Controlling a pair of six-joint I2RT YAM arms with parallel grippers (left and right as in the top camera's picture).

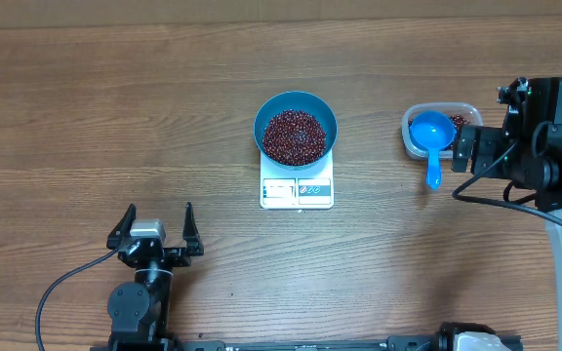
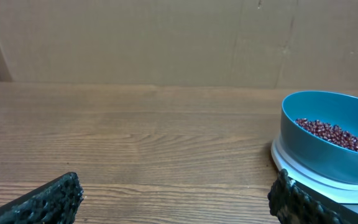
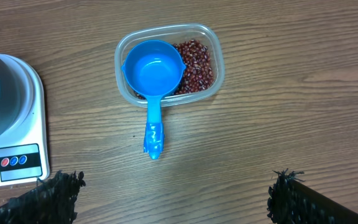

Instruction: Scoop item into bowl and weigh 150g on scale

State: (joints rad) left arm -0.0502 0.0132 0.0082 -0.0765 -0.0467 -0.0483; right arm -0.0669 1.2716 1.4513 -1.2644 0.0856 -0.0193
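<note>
Black, nubbly left fingers (image 2: 48, 202) fill the bottom corners of the left wrist view, spread wide with nothing between them. The right fingers (image 3: 316, 202) stand just as wide and equally empty.

Ahead of the left fingers, off beyond the right-hand one, the blue bowl (image 2: 319, 140) sits on the white scale (image 1: 296, 193) with a good heap of red-brown beans (image 1: 294, 135) in it. From the right fingers, bowl and scale lie ahead and far out past the left-hand one. Straight ahead of them is the clear tub (image 3: 219, 62), with more beans in it. The blue scoop (image 3: 153, 68) rests across the tub's rim, apparently empty, its handle (image 3: 154, 134) pointing back toward the fingers and overhanging the counter (image 1: 86, 107).

By my reading, this is the check between scoops: beans are in the bowl, the scoop is parked, and neither arm is near the work. The scale's display is too small to read, so I cannot tell whether the weight is reached. If it falls short, the right fingers would need to drop over the handle, close across its narrow width, then dip the scoop and carry it level to the bowl. Small additions are wise near the target.

Brown wood-grain laminate covers the counter, which looks smooth and flat. Behind it stands a plain tan board wall.
</note>
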